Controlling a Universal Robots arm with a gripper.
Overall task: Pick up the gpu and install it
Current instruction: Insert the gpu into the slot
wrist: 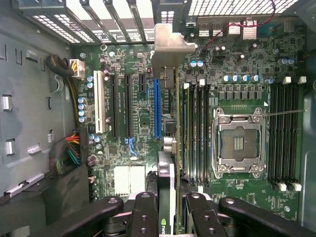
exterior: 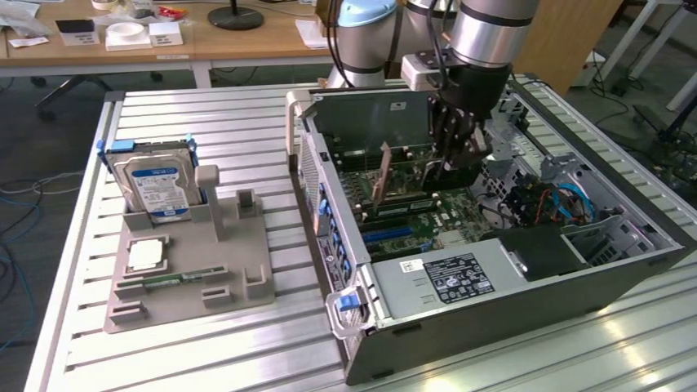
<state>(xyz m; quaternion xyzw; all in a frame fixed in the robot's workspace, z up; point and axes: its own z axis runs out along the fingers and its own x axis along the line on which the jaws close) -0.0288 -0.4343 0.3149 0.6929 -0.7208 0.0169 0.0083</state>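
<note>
The gpu shows edge-on in the wrist view, a thin green board with a black cooler on one side and its silver bracket pointing at the case's rear slot openings. My gripper is shut on it, with black fingers pressing both faces. The card stands upright over the motherboard, between the blue expansion slot and the memory slots; whether it sits in a slot I cannot tell. In the exterior view my gripper reaches down into the open computer case.
A grey parts holder on the exterior view's left carries a silver hard drive and a processor. Inside the case are the processor socket, cable bundles and a black box.
</note>
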